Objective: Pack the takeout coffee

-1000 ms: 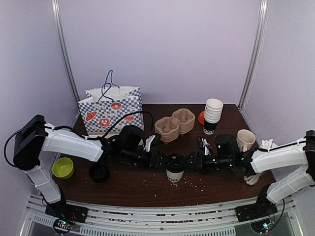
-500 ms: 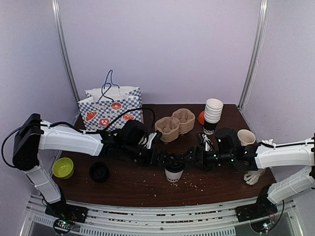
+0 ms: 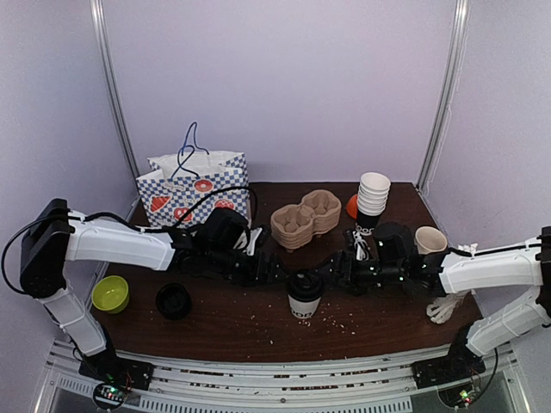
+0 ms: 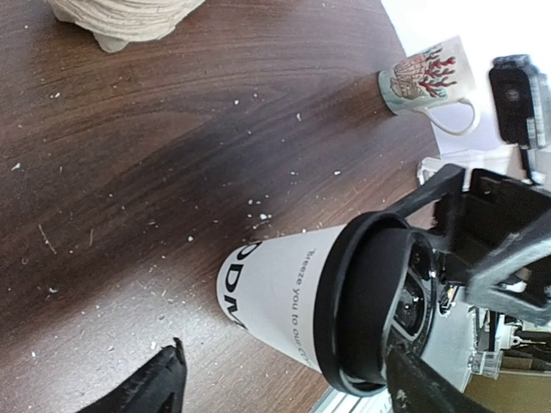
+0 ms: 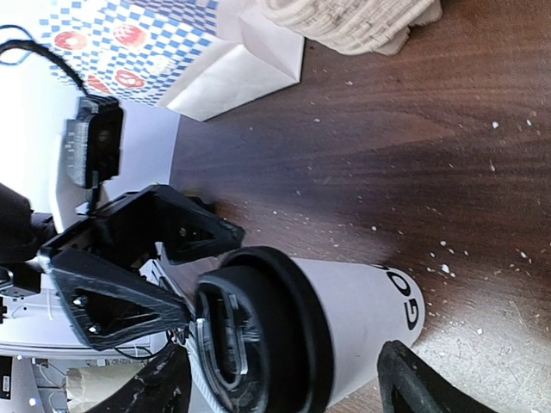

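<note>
— Mid-bench, toward the near edge: takeout coffee (image 3: 304,295), upright, black lid (image 3: 303,283) on, standing by itself. Not packed yet.
— Claws?
— Flanking it at lid height, left claw (image 3: 279,274) one side, right claw (image 3: 332,280) the other. Both spread. Wrist views show a gap between fingers and cup wall, so neither is gripping.
— Risk?
— My read: two claws on one cup. If both close they could knock each other, or shove the cup sideways and tip it. Pinching at the rim could pop the lid. Whether there's liquid inside, can't tell.
— Squeeze?
— Paper wall probably dents under a hard grip.
— Room?
— Behind the cup sits the pulp carrier (image 3: 306,217), near but not touching; straight up looks free. Back left is the checked paper bag (image 3: 194,194), mouth up, handles standing, and the left arm lies between cup and bag. Back right, the stack of cups (image 3: 372,202) and the mug (image 3: 429,243) sit close to the right arm. In front, crumb-strewn wood runs to the bench (image 3: 241,331) edge, which is near, so a forward slide is risky. Far left, a black round thing (image 3: 174,301) and a green bowl (image 3: 110,293), out of the way.
</note>
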Controlling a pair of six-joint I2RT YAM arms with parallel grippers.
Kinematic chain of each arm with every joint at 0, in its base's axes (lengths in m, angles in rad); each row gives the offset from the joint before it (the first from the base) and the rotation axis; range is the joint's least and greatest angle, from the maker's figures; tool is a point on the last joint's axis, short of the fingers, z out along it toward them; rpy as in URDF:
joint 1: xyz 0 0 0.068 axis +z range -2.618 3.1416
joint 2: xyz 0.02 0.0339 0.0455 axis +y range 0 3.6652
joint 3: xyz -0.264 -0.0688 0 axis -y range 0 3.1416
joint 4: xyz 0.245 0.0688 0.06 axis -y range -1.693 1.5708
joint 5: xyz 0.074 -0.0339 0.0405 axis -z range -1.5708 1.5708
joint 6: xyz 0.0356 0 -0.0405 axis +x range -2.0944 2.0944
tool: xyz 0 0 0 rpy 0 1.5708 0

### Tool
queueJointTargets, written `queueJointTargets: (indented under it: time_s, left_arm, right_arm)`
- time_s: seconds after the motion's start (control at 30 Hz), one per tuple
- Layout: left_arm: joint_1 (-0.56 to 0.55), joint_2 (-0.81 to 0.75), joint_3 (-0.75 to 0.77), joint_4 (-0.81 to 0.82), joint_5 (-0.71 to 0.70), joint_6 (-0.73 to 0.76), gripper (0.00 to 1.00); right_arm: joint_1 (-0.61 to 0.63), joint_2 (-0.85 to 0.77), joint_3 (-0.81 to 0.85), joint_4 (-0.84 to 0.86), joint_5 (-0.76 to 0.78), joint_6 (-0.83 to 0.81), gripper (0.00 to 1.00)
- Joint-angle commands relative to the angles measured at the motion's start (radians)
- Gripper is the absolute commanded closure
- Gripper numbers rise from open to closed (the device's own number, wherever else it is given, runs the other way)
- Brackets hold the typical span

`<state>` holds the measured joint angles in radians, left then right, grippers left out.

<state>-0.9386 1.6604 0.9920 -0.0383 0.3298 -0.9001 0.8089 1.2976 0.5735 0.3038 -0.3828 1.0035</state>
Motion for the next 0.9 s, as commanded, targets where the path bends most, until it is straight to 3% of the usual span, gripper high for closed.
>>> queueJointTargets:
  time_s: [0.0, 0.53, 0.73, 0.87]
  left_arm:
    - [0.007, 0.014, -0.021, 0.089, 0.030, -0.015, 0.20]
    - [0.009, 0.048, -0.096, 0.149, 0.060, -0.028, 0.26]
    - [0.009, -0.019, -0.045, 0.082, 0.047, 0.018, 0.10]
    - [0.001, -0.043, -0.014, 0.069, 0.054, 0.023, 0.07]
  right_arm:
    - [-0.007, 0.035, -0.021, 0.041, -0.020, 0.016, 0.25]
    - [-0.007, 0.107, -0.101, 0.102, -0.031, 0.041, 0.33]
    - [-0.007, 0.055, -0.066, 0.078, -0.045, 0.029, 0.22]
    - [-0.006, 0.022, -0.041, 0.052, -0.045, 0.021, 0.17]
